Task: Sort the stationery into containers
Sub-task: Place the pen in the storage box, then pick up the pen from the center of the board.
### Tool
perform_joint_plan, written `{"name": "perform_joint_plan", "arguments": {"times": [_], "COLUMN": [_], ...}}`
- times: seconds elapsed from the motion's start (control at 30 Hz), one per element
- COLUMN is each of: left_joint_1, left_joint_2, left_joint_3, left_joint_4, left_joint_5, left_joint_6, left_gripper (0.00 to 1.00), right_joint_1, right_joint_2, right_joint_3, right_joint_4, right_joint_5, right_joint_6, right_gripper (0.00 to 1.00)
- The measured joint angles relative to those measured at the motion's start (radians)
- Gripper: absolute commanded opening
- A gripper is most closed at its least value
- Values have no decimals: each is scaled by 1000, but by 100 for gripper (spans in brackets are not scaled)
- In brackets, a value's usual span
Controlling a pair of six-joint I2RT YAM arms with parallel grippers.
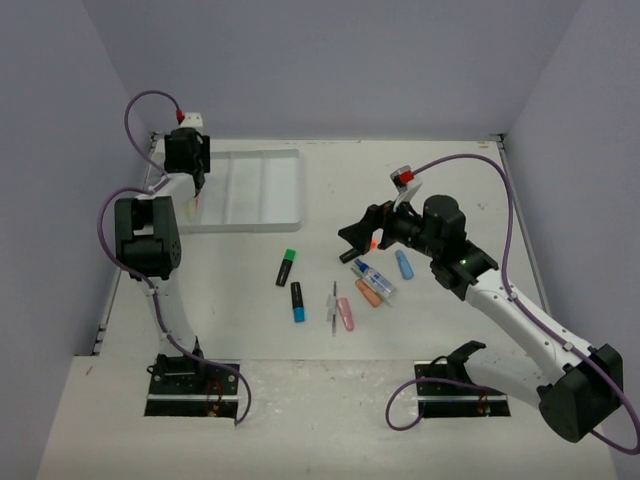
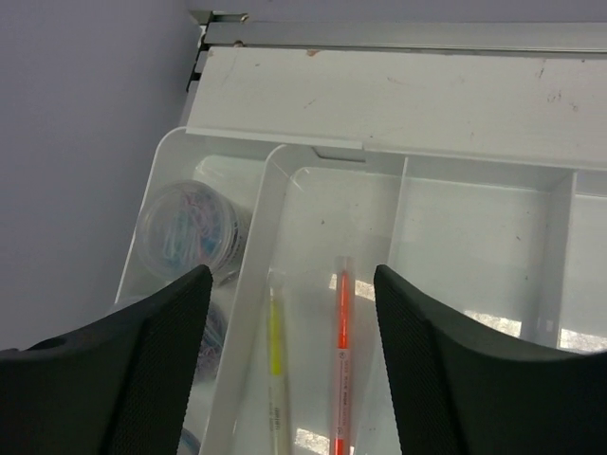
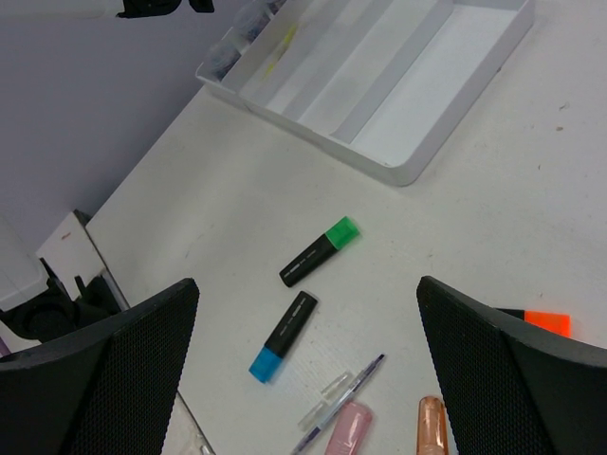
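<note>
The tray (image 1: 298, 190) sits in the far-left corner of the bench (image 1: 450, 180), its long compartments running from the near side to the far side. The left arm (image 1: 150, 240) reaches over the tray's left end, and the left jaws stand fairly wide with nothing between them. In the left wrist view an orange pen (image 2: 341, 360) and a yellow pen (image 2: 274, 360) lie side by side, apart, on the floor of the second compartment from the left. The orange pen is below the gap between the jaws and nearer the right one. The yellow pen is nearer the left one. In the leftmost compartment, past the dividing wall, sits a round pot (image 2: 190, 227), with another partly hidden behind the left jaw.

The right arm (image 1: 500, 290) hangs over the bench right of centre. The right jaws are spread wide and hold nothing. In the right wrist view, a green highlighter (image 3: 320, 250) and a blue highlighter (image 3: 283, 336) lie on the bench below the gap. Nearer the camera are a thin pen (image 3: 341, 403), a pink eraser (image 3: 343, 428) and an orange eraser (image 3: 432, 422). The orange highlighter (image 3: 545, 323) shows only its cap end, just above the right jaw's upper edge. From above, a glue bottle (image 1: 374, 279) and a blue eraser (image 1: 404, 264) lie on the bench beside the arm, near its wrist.
</note>
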Motion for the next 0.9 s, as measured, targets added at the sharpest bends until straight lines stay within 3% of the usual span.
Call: {"name": "perform_joint_plan", "arguments": {"times": [0.1,0.13,0.3,0.43,0.53,0.63,0.73,0.9], "left_joint_1": [-1,0,0,0,-2,-7,-8,-47], "left_joint_2": [-19,-35,-213,-559,-926,-1228,-1353,-1341], "left_joint_3": [4,8,81,62,-134,-321,-464,-680], "left_joint_4": [-28,-49,-225,-339,-293,-283,-293,-420], "left_joint_5": [12,16,58,165,274,329,378,441], "left_joint_6": [-26,-38,-208,-444,-560,-612,-617,-584], "left_gripper": [98,100,100,100,100,100,100,100], "right_joint_1": [0,0,1,35,116,210,283,333], "right_joint_2": [13,21,113,225,269,278,279,313], "right_joint_3": [0,1,55,158,219,236,211,156], "right_joint_4": [-2,-4,-90,-217,-330,-415,-466,-503], "right_joint_5": [-3,-3,-1,96,233,348,427,498], "right_joint_6": [0,0,-2,15,55,109,168,244], "right_gripper": [99,99,99,79,64,26,23,23]}}
